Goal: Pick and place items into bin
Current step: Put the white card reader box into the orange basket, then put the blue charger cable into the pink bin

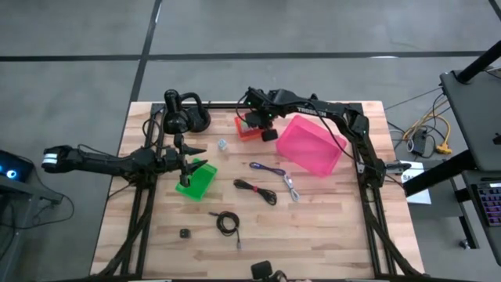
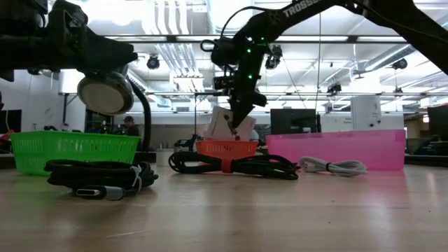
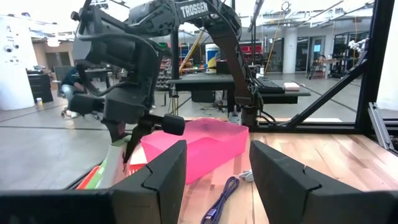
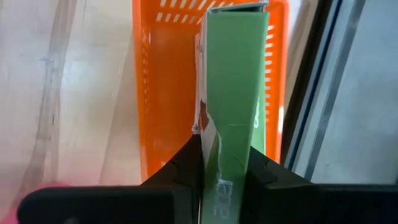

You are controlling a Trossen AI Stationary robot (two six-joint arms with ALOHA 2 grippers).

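Note:
My right gripper (image 4: 224, 177) is shut on a slim green packet (image 4: 231, 81) over the small orange bin (image 1: 247, 130) near the table's far edge; the low view shows the packet (image 2: 225, 126) slanting down toward the bin (image 2: 225, 148). My left gripper (image 1: 196, 157) hovers open above the green bin (image 1: 197, 182), touching nothing. Lying on the table are a purple cable (image 1: 266, 168), a black cable (image 1: 255, 191), a grey-white cable (image 1: 291, 186), a coiled black cable (image 1: 227, 223), a tiny black block (image 1: 185, 233) and a tiny white piece (image 1: 222, 145). A second green packet shows in the orange bin. My right gripper pinches the green packet between its two fingers (image 4: 186, 163) at the packet's upper end (image 4: 225, 155), coming from above and pointing down. The packet hangs tilted below the fingers, its lower end (image 4: 233, 12) at the orange bin's mouth; whether it touches the bin I cannot tell.
A pink bin (image 1: 311, 146) sits tilted right of the orange bin, under the right arm. A black lamp-like stand (image 1: 182, 116) is at the far left corner. The table's metal frame (image 1: 368, 188) runs along both sides. Bare wood lies along the near edge.

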